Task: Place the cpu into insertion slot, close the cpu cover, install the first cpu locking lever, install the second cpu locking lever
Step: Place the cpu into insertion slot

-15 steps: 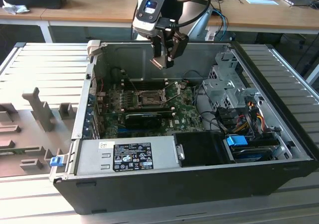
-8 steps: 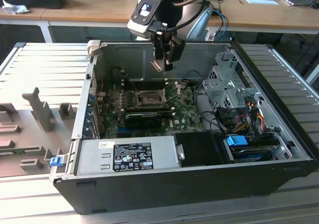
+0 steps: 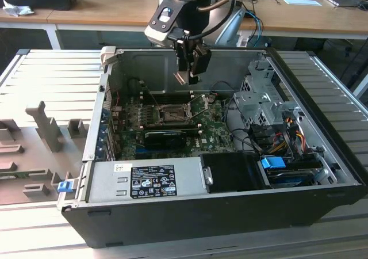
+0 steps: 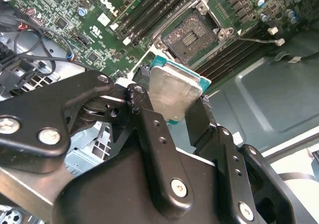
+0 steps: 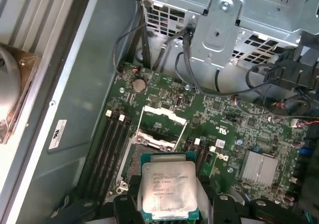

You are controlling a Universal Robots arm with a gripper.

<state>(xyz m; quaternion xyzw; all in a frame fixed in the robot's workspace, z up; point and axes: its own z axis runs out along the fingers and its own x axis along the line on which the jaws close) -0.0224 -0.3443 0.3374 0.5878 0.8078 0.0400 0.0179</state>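
Holding the cpu by two opposite edges, the gripper hangs in the upper middle of the exterior view, above the open computer case. Its black fingers are clamped on the chip, whose dull silver top faces both wrist cameras. The cpu is in the air and touches nothing but the fingers. The insertion slot sits on the green circuit board near the centre of the exterior view. It is lower in the frame than the gripper, a little toward the exterior view's left, and well apart from the chip. In both wrist views the slot's dark centre is bare and nothing is seated in it. In the first wrist view the cpu cover looks swung up and away from the slot, leaving the opening free. The step in hand is therefore judged to be the first one, placing the cpu, with the carry toward the slot under way and neither the cover nor the locking levers dealt with yet. Finishing this step calls for bringing the chip squarely over the slot, turning it so its edges line up with the silvery rim, and keeping it level. It must then go down gently, clear of the raised cover, so that it drops flat into the recess. Any tilt or sideways offset would risk catching a corner on the rim or pressing on the fine contacts inside.
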